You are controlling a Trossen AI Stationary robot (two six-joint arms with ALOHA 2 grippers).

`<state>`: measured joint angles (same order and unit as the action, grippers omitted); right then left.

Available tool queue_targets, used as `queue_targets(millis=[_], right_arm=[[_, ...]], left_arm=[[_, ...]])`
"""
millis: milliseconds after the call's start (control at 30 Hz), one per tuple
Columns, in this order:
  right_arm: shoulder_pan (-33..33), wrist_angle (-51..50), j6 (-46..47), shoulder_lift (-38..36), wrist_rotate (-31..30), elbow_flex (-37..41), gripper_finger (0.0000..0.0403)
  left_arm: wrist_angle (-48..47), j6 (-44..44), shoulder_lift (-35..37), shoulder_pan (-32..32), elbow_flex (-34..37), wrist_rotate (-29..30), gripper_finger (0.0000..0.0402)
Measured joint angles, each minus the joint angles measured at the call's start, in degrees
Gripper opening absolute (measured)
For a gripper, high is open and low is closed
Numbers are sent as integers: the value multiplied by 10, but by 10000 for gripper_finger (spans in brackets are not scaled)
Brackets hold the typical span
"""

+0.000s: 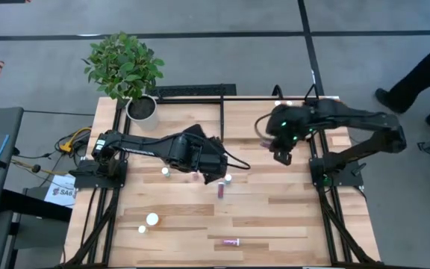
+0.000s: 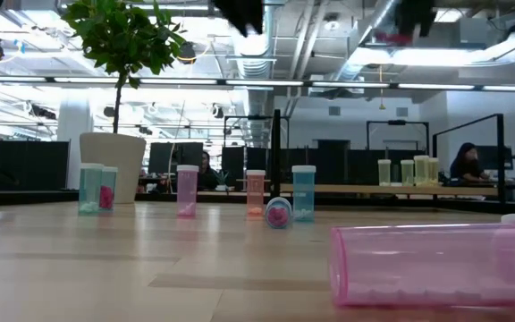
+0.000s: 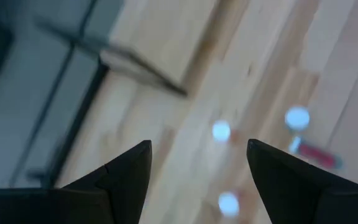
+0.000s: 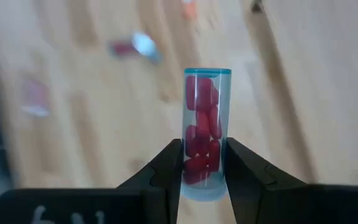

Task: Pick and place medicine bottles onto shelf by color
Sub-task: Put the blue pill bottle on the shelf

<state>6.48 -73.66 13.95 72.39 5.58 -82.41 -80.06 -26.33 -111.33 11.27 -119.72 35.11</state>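
The right end effector is clamped on a clear blue-tinted bottle packed with dark red pills, both fingers pressed to its sides, and it hangs above the tabletop up near the right-hand back part, as the high view shows. Over on the other side, the left end effector is spread wide with nothing between its fingers, poised above mid-table over a few small white-capped bottles. Down at table height, a pink bottle lies on its side close to the camera. Further back, a row of upright bottles stands near the white plant pot, and more bottles stand on the shelf behind.
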Motion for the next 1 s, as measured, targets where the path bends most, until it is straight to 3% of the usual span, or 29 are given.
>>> queue_targets(millis=[133,367,567,733,1000], right_arm=[[13,3,87,-22,88,-21,119],[11,46,261,-31,232,-25,119],[2,107,376,-27,276,-25,119],[1,182,480,-25,294,-25,119],[2,265,545,-25,296,-25,119]], left_arm=[[102,153,0,0,0,13,251],[253,415,0,2,0,-15,251],[341,554,0,15,0,-9,251],[409,641,-5,29,0,44,251],[456,690,-5,37,0,61,251]])
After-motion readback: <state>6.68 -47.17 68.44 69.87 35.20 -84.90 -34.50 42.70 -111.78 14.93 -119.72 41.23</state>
